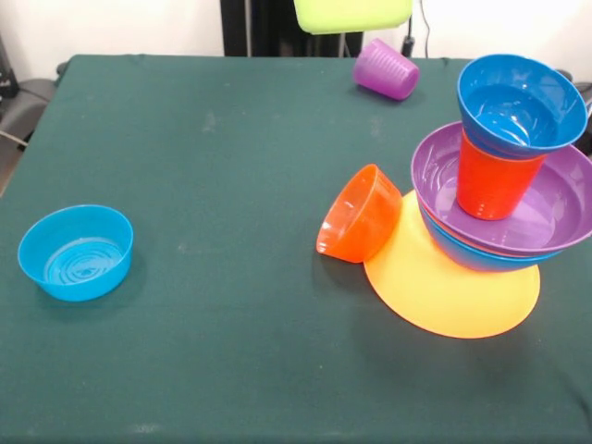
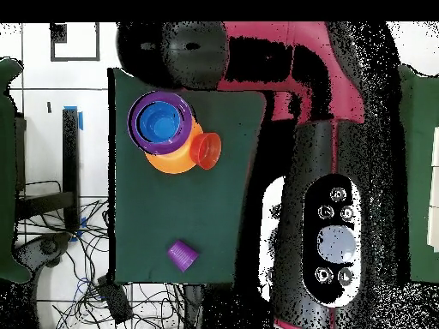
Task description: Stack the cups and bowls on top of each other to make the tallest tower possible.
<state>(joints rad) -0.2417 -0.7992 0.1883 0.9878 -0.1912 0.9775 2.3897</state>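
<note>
1. Claw: not visible in either view, so I can't tell if it's open or closed. Overhead shows only the red-and-black arm [image 2: 326, 128], which covers one side of the worktop [image 1: 231, 166].
2. Lime green cup [image 1: 351, 14]: at 12 o'clock in the front view, cut off by the top edge. Only its lower part shows, and what holds it is out of frame.
3. Purple cup [image 1: 387, 68]: lying on its side at about 1 o'clock, near the worktop's far edge and well apart from everything else.
4. Tower [image 1: 490, 213]: at about 3 o'clock, near the edge, and leaning.
   - The base is the orange-yellow bowl [image 1: 444, 287], upside down.
   - A blue bowl [image 1: 472, 257] sits on it, with a red bowl nested in that and the purple bowl in the red one.
   - The orange cup [image 1: 490, 185] stands mouth-up in the purple bowl.
   - The dark blue bowl [image 1: 518, 102] sits on the cup's mouth, tilted.
5. Small orange bowl [image 1: 359, 215]: tipped on its side, touching the orange-yellow bowl at the tower's 9 o'clock. Not stacked.
6. Light blue bowl [image 1: 76, 252]: upright on its own at about 8 o'clock, well apart from the tower.
</note>
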